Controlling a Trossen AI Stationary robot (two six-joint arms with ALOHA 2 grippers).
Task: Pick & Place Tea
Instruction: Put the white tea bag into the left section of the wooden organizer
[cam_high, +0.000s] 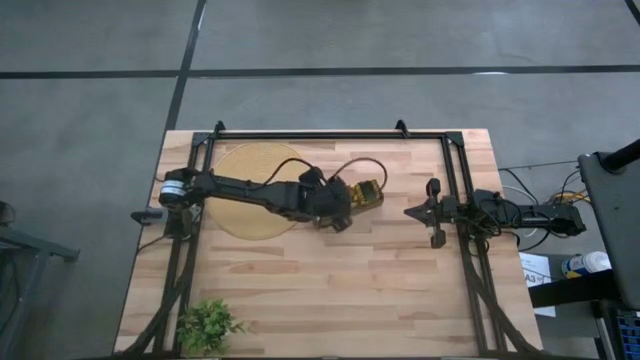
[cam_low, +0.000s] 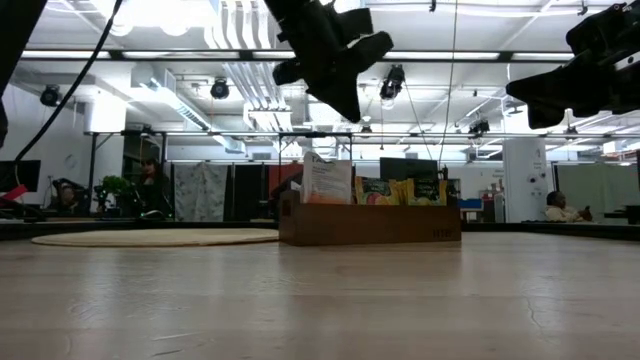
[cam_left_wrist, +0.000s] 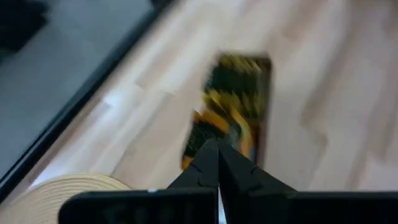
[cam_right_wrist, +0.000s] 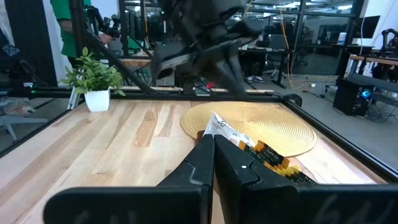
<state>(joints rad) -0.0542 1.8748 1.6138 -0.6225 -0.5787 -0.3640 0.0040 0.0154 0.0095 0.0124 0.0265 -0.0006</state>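
The tea is a row of small sachets (cam_low: 400, 190), green-yellow ones and a white one (cam_low: 327, 182). They stand on edge in a long brown wooden tray (cam_high: 366, 193) at the table's middle. My left gripper (cam_left_wrist: 217, 152) is shut with nothing between its fingers. It slants down over the left part of the tray (cam_high: 345, 206), well above the sachets (cam_low: 351, 110). My right gripper (cam_high: 411, 212) is shut too; it waits level at the table's right and points at the tray (cam_right_wrist: 264, 154).
A round woven mat (cam_high: 252, 190) lies flat under my left arm, left of the tray. A small leafy plant in a white pot (cam_high: 208, 326) stands at the near left corner. A black frame (cam_high: 330, 133) runs along the far, left and right edges.
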